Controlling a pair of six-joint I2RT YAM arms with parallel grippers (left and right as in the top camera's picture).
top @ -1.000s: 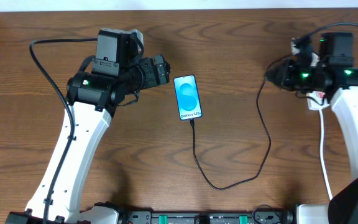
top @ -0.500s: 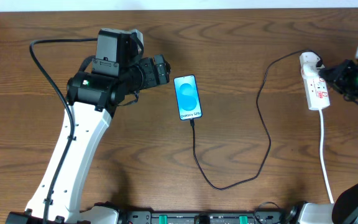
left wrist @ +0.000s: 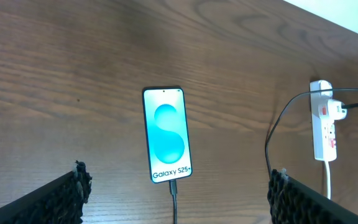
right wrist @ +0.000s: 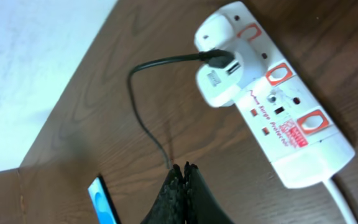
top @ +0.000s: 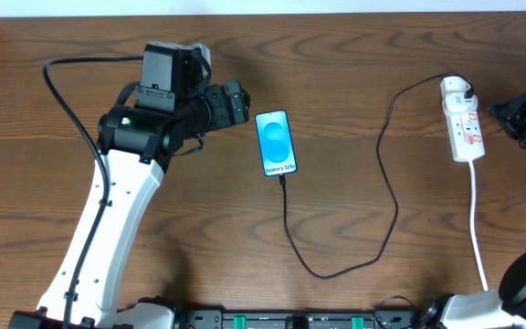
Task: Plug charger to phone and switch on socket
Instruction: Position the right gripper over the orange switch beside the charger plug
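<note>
A: Where do we have the phone against the left gripper?
B: We see it lying flat, screen up and lit blue, just ahead of that gripper and near it, not touching. From the wrist view it sits between the lines of the two fingers. Those jaws stand spread wide and we find nothing in them.
A: And the right gripper?
B: We see its fingers pressed together with nothing between them. It hangs just beside the power strip, on the side away from the phone, clear of it.
A: What do we make of the cable?
B: The black cable runs from the phone's lower edge, where its tip meets the phone. It loops toward the near side of the table, then climbs to the far end of the strip. Then it goes into a white plug head, and the plug head sits in the strip's middle outlet.
A: Can we read the switches?
B: We see red marks along the strip, but we cannot tell which way any switch is set. The strip's own white cord leaves its near end and runs toward the table's front edge.
A: And what lies under it all?
B: A dark brown wooden table with a plain grain. Along its far edge we see a white band, and in the right wrist view the same white shows past the table's corner
</note>
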